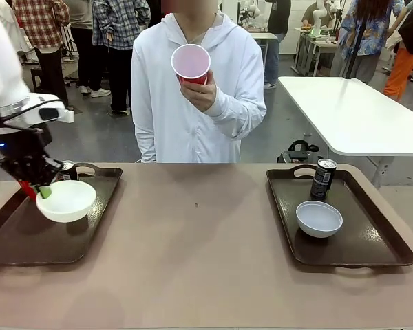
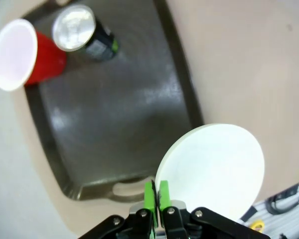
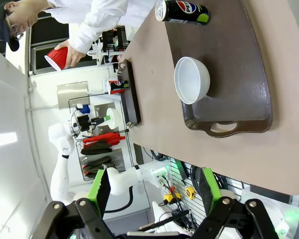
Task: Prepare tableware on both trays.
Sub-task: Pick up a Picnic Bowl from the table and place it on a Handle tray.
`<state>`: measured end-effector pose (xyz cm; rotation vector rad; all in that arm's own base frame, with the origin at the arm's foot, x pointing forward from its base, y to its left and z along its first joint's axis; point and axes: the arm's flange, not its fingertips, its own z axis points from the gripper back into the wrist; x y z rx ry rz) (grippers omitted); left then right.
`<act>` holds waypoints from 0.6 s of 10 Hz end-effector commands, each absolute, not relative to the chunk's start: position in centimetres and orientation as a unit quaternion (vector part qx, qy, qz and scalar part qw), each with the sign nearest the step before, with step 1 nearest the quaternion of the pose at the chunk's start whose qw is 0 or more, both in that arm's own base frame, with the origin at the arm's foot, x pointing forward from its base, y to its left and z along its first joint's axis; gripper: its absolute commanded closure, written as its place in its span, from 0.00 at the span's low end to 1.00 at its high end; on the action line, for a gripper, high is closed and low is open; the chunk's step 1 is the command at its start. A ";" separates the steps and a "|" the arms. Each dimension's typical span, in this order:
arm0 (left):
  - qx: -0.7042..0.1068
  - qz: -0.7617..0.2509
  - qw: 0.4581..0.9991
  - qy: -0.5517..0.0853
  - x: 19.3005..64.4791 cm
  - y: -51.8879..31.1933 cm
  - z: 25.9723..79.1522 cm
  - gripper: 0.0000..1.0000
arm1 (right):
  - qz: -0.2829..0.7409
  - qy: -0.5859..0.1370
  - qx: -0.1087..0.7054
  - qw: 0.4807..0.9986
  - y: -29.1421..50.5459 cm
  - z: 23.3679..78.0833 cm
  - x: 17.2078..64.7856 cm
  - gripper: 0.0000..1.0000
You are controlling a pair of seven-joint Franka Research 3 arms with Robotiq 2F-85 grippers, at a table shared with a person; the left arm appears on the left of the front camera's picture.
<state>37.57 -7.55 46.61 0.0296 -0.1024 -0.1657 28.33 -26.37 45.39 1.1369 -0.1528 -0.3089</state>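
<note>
The left claw (image 1: 43, 190) is closed on the rim of the white bowl (image 1: 67, 200), its green pads (image 2: 150, 195) pinching the edge. The bowl hangs just above the left tray (image 1: 27, 244), apparently not yet set down. A dark can (image 2: 84, 34) stands at the far end of this tray, and a red cup (image 2: 21, 55) stands at the tray's edge beside the can; whether it is inside the rim cannot be told.

The right claw (image 3: 153, 191) is wide open and holds nothing; it hangs well apart from the right tray (image 1: 385, 246). That tray carries a pale grey bowl (image 1: 319, 218) near its middle and a second can (image 1: 323, 179) at its far end.

The person's hand (image 1: 201, 93) holds the other red cup (image 1: 191, 64) at chest height, off the desk.

Status, as a judgement: the right tray lacks only its cup; the left tray needs the bowl released onto it.

The desk (image 1: 199, 254) is a plain beige-brown surface, bare between the trays. Behind the person lies a workshop floor with white tables and bystanders.
</note>
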 end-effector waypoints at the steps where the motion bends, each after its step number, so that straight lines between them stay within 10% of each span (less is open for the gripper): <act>1: 0.005 -0.063 0.995 -0.075 37.4 -5.4 45.1 1.00 | -0.145 -0.069 0.536 0.829 -26.2 45.4 28.0 0.07; 6: 0.015 -0.022 0.997 -0.066 40.7 -3.0 39.6 1.00 | -0.145 -0.069 0.536 0.829 -26.2 45.4 28.0 0.07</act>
